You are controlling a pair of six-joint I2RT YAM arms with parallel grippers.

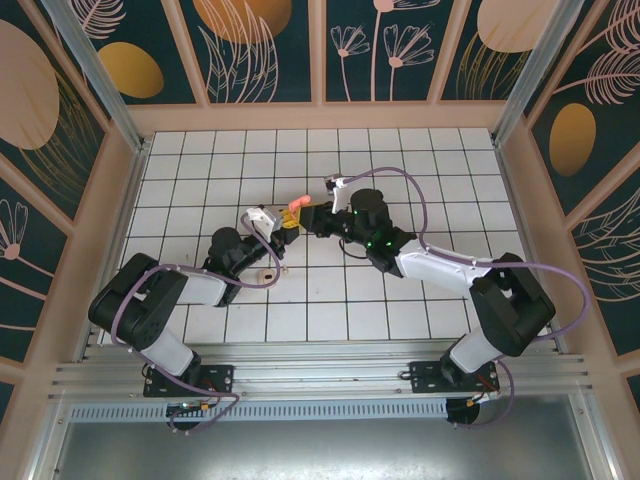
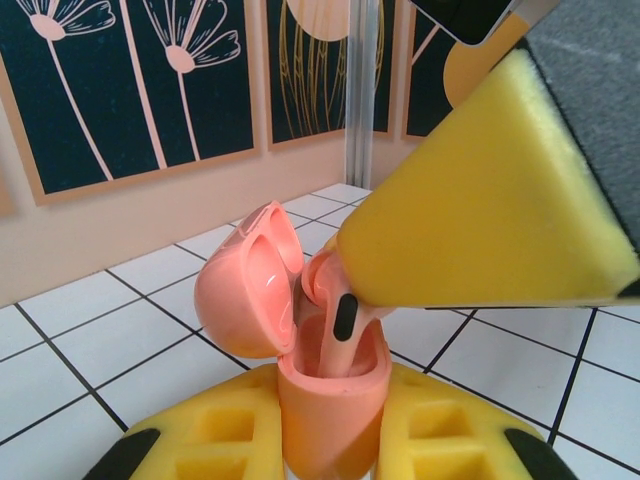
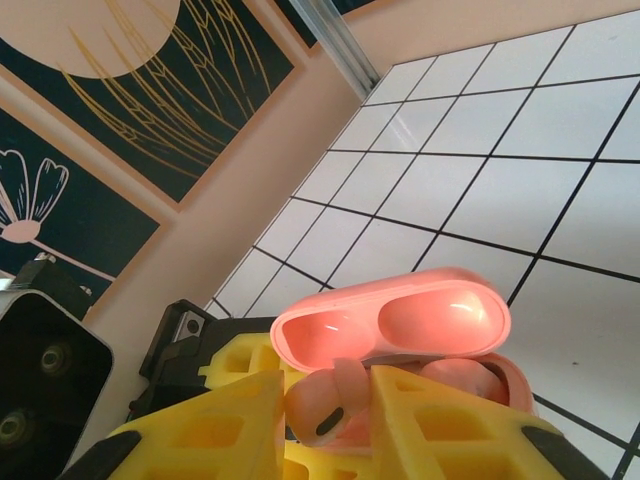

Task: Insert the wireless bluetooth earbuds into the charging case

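Observation:
The coral-pink charging case (image 2: 330,400) stands upright with its lid (image 2: 250,290) swung open, and my left gripper (image 2: 330,445) is shut on its body between yellow pads (image 2: 215,430). A coral-pink earbud (image 2: 345,320) has its stem down inside the case's near well. My right gripper (image 3: 325,420) is shut on that earbud (image 3: 325,405), whose head sits between the yellow pads (image 3: 200,430). Under the open lid (image 3: 400,320), a rounded pink shape (image 3: 452,376) fills the other well. From above, both grippers meet at the case (image 1: 293,207) in mid-table.
A small cream round object (image 1: 268,277) lies on the white tiles beside the left arm. The tiled floor (image 1: 400,170) is walled by beige panels (image 1: 320,118) on three sides. Purple cables (image 1: 420,200) loop above the right arm.

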